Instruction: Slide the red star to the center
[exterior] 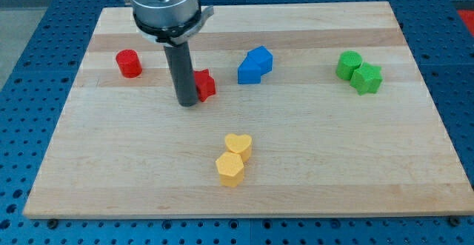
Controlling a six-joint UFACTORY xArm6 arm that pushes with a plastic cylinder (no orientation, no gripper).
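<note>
The red star lies on the wooden board, left of the middle and toward the view's top. The dark rod comes down from the view's top, and my tip rests on the board right against the star's left side, partly hiding it. A red cylinder stands further to the view's left.
A blue block lies just right of the star. Two green blocks touch each other at the view's right. A yellow heart and a yellow hexagon touch each other below the middle.
</note>
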